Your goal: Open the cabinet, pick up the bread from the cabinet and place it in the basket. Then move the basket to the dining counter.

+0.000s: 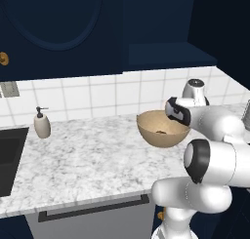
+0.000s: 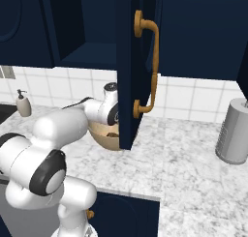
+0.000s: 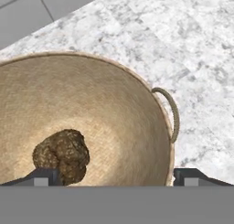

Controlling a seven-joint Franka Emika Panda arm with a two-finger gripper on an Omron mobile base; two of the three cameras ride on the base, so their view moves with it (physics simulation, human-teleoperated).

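The tool [image 3: 114, 176] hangs just above the basket [image 3: 132, 127], its two dark fingertips [image 3: 43, 177] spread wide, one at each lower corner of the hand view, with nothing held between them. One tip stands over the inside of the basket beside the bread [image 3: 61, 154], the other over the rim near the small loop [image 3: 171, 113]. The bread, a dark-brown lumpy roll, lies on the bottom of the basket, a little off centre, free of the fingers. In the left base view the basket [image 1: 161, 130] sits on the white-grey marbled surface [image 1: 88, 160] with the arm's wrist reaching over its far rim, and a dark speck of the bread [image 1: 160, 132] shows inside. Beside it shows a rounded white part of the arm, against the pale tiled wall [image 1: 97, 94]. Well off to the left are a soap dispenser [image 1: 42, 123] and the edge of a black sink [image 1: 10, 157]. In the right base view the cabinet [image 2: 128, 66] door stands open, edge-on, its curved brass bar handle [image 2: 150, 66] facing right; the door hides part of the basket [image 2: 104, 134]. A grey cylindrical canister [image 2: 233, 130] stands far right on the surface.
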